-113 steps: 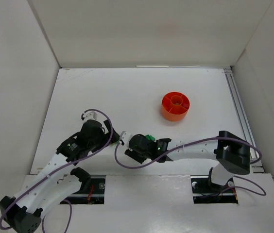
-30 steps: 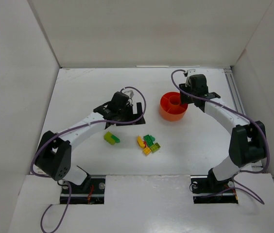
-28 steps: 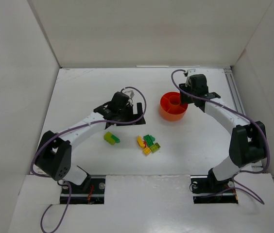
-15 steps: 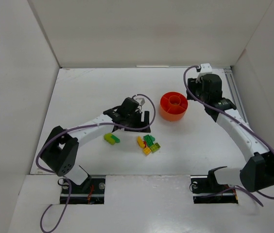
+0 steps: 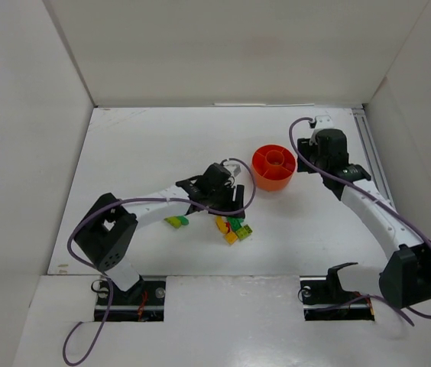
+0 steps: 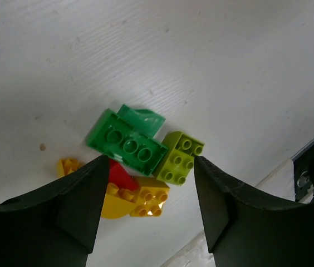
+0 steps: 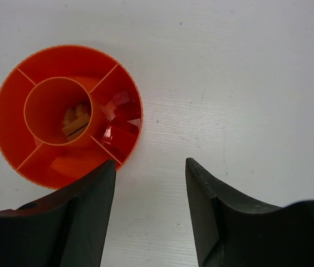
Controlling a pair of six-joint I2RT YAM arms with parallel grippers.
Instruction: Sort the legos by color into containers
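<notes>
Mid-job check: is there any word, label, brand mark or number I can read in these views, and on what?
None can be read.
Studs of the green brick, lime brick and yellow brick: any embossed mark is too small and blurred to read.
Orange dish: no lettering visible on its walls or floor.

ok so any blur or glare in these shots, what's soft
left wrist: green brick sharp, glint on the yellow brick, dark left fingers slightly soft; right wrist: shiny reflections inside the orange dish, otherwise crisp; top external: even light, faint shadows, bricks too small for detail
</notes>
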